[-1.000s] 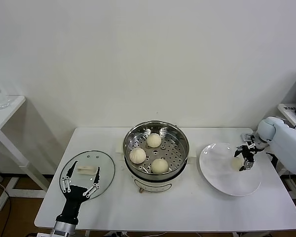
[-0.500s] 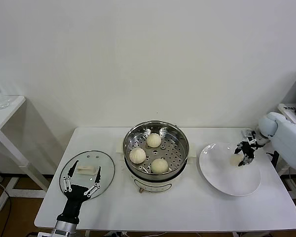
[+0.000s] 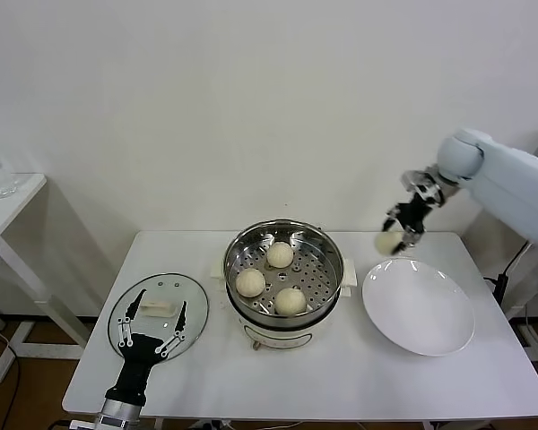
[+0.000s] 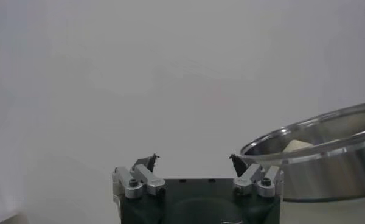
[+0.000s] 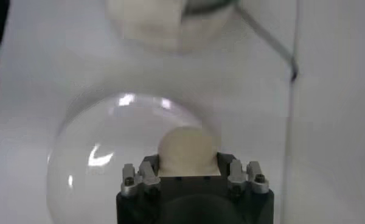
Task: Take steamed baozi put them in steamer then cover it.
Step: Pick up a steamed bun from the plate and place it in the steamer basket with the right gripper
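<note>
The steamer (image 3: 284, 235) stands mid-table on its white base, with three baozi (image 3: 280, 254) (image 3: 249, 282) (image 3: 290, 301) on the perforated tray. My right gripper (image 3: 394, 238) is shut on the fourth baozi (image 3: 387, 242) and holds it in the air, between the steamer and the white plate (image 3: 419, 307). In the right wrist view the baozi (image 5: 187, 150) sits between the fingers above the plate (image 5: 97, 164). The glass cover (image 3: 160, 313) with its cream handle lies flat on the table at left. My left gripper (image 3: 149, 330) is open, held well above the cover. The steamer's rim shows in the left wrist view (image 4: 316, 137).
The white plate holds nothing and lies right of the steamer. A small side table (image 3: 4, 210) stands off to the far left. The white wall is close behind the table's back edge.
My right gripper has lifted the baozi off the plate and carried it up and left toward the steamer. The left arm has not moved.
</note>
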`<state>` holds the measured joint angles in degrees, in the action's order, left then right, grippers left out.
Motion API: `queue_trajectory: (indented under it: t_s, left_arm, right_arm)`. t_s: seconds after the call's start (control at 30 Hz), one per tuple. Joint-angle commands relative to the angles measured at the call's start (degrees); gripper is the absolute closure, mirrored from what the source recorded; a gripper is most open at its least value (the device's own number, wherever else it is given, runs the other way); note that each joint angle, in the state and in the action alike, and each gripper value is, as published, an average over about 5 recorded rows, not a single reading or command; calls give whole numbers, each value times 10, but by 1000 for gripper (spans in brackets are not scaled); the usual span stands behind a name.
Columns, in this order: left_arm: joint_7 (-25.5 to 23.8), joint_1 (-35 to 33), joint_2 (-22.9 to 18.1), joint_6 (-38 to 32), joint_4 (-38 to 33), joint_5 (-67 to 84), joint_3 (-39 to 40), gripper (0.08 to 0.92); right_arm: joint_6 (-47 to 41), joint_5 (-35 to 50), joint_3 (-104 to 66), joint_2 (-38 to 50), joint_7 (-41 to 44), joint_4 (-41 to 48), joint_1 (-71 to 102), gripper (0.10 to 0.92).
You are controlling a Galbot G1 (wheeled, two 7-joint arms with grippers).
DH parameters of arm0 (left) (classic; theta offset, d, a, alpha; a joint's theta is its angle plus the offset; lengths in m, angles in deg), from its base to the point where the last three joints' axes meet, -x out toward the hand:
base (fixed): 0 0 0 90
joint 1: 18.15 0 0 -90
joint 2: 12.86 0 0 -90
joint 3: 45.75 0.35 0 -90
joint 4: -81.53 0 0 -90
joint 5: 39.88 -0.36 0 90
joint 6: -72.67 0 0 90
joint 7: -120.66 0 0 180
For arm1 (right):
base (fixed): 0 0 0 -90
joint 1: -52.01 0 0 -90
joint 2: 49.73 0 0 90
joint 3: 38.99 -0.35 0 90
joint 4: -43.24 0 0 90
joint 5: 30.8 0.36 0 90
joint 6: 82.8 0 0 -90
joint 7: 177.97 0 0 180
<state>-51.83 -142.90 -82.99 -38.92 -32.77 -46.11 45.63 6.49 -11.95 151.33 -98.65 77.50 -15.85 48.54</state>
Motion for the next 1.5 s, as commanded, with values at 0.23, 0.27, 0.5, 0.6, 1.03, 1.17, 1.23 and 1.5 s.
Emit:
queue_trajectory:
  t_s: [0.23,0.27,0.5,0.6,1.03,1.17,1.23,1.5]
  left_arm:
    - [1,1,-1,-1,-1,0,1,177]
    - [2,1,-2,-1,-2,0,1,177]
    - [3,1,-1,-2,-4,1,-4,177]
    - [3,0,-1,-2,-4,1,-5,177]
    - [4,1,-4,-3,-2,1,-9,177]
    - [4,0,-4,-3,-2,1,-10,177]
    - [4,0,-4,-3,-2,2,-10,177]
    - [5,0,-4,-3,-3,2,-12,177]
  right_arm:
    - [-66,152,156,-126,-21,-150,-138,372]
    - [-68,146,159,-131,-24,-150,-133,372]
    - [-69,93,165,-152,-46,-120,-88,372]
    - [-68,75,164,-155,-52,-103,-70,372]
    - [-65,44,151,-170,-67,-62,-19,372]
    - [-63,37,150,-175,-67,-55,-12,371]
    - [-62,34,150,-177,-67,-53,-11,368]
    - [-56,30,148,-177,-70,-50,-10,312]
